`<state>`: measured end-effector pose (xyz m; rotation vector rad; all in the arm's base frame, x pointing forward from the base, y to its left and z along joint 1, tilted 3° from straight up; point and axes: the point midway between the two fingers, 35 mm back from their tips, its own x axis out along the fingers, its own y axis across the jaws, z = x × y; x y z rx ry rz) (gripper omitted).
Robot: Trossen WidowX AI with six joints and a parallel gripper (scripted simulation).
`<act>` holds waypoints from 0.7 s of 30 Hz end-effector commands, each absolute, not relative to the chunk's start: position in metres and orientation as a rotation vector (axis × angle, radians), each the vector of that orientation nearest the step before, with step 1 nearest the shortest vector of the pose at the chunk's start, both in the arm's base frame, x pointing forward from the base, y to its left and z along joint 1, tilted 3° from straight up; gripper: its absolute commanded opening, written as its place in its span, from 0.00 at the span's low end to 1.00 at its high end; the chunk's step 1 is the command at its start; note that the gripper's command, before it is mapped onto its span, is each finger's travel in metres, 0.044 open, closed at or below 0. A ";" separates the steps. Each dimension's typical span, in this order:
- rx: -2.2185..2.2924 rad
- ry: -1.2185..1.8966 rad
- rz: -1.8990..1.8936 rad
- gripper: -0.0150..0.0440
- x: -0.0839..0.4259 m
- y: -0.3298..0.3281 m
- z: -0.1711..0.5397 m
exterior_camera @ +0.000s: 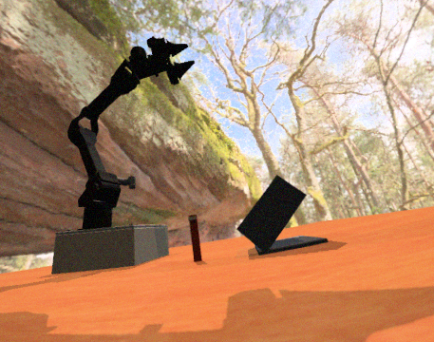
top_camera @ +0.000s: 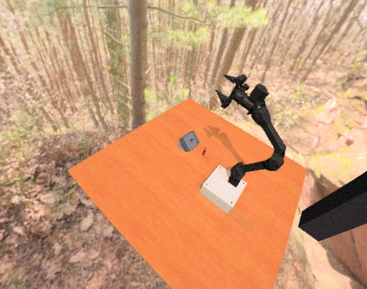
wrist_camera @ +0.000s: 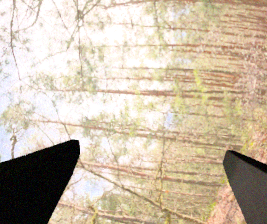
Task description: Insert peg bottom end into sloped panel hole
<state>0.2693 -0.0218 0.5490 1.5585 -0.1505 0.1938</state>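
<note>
1. Woodland surrounds the scene, with slender trunks, leaf litter and a mossy rock face behind an orange counter [top_camera: 159, 189] [exterior_camera: 254, 300].
2. The hand [top_camera: 221, 87] [exterior_camera: 190, 54] [wrist_camera: 153, 153] is wide apart, its two black fingers spread well away from each other.
3. Nothing sits between those fingers, and they touch nothing; the wrist view shows only trees, sky and some ground past their tips.
4. High above the counter, the hand is held out at the end of the raised black arm [top_camera: 269, 131] [exterior_camera: 103, 102].
5. The arm stands on a pale box [top_camera: 217, 185] [exterior_camera: 95, 248], which rests on the counter.
6. A slim, dark red peg [top_camera: 204, 151] [exterior_camera: 196, 238] stands upright on the counter, well apart from the hand, between the box and the sloped panel [top_camera: 189, 140] [exterior_camera: 272, 212].
7. The panel is grey from above, tilted over a flat foot [top_camera: 179, 144] [exterior_camera: 297, 244], with one small dark hole [top_camera: 192, 140] in its face.
8. The peg is outside that hole; its cross-section is too small to tell.
</note>
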 end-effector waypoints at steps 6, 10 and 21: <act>1.774 -0.008 -0.029 1.00 0.322 -0.042 0.479; 1.865 0.044 -0.144 1.00 0.340 -0.051 0.447; 2.084 0.151 -0.501 1.00 0.373 -0.074 0.353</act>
